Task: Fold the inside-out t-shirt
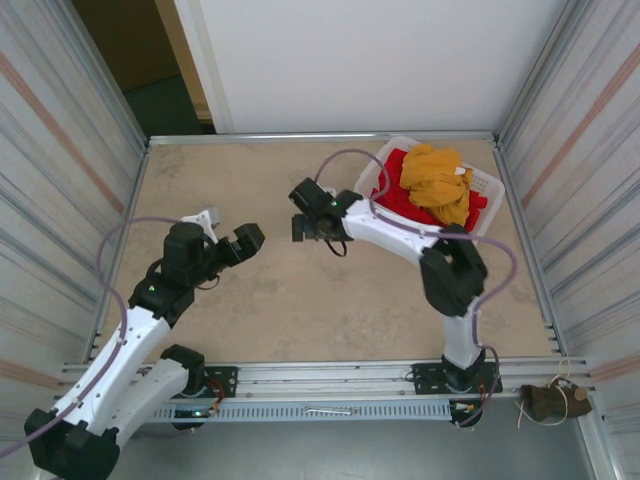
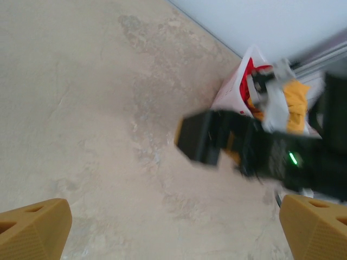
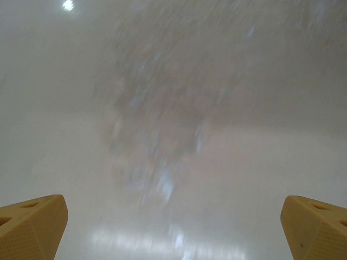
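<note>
Mustard-yellow cloth, your inside-out t-shirt (image 1: 440, 180), lies bunched on top of the red garments (image 1: 400, 200) inside the white basket (image 1: 372, 180), at the far right corner of the table (image 1: 280, 310). Your left hand (image 1: 228, 232) hovers over the left part of the table, jaws wide, holding nothing. Your right hand (image 1: 298, 212) is near the basket's left side, wide and empty too. You see the right wrist view only as a blur.
</note>
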Controlling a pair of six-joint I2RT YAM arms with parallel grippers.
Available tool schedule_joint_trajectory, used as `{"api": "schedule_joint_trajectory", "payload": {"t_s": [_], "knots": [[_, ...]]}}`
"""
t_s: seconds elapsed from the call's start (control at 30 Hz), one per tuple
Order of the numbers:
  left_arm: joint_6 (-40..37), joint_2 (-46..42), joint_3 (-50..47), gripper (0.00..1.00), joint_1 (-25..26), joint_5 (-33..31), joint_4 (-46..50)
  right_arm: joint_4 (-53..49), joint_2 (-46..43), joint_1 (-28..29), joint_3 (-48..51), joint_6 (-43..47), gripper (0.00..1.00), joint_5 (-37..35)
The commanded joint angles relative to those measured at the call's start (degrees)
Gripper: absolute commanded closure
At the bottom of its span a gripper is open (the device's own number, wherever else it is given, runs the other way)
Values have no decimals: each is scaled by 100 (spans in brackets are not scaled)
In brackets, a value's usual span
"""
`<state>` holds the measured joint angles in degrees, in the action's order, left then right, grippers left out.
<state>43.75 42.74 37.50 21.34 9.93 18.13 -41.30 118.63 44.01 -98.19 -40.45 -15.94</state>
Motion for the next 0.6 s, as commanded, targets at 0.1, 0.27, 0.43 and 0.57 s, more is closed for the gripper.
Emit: {"api": "schedule_joint_trajectory", "payload": {"t_s": [0.1,0.27,0.43,0.57], "knots": [[107,-347,-308,1,-58,188,270,-1498,1341,-1348,-2054,-60,1,-1010],[186,-450,-556,1,-82,245,220,-1916,2015,-2207,-3490,-120,1,-1139],[144,-406,-725,1,-108,263,93,-1835,1841,-2499,-4118,460,2,562],[174,-186,-849,1,-113,456,-236,-950,538,-2679,-3116,757,0,557]]}}
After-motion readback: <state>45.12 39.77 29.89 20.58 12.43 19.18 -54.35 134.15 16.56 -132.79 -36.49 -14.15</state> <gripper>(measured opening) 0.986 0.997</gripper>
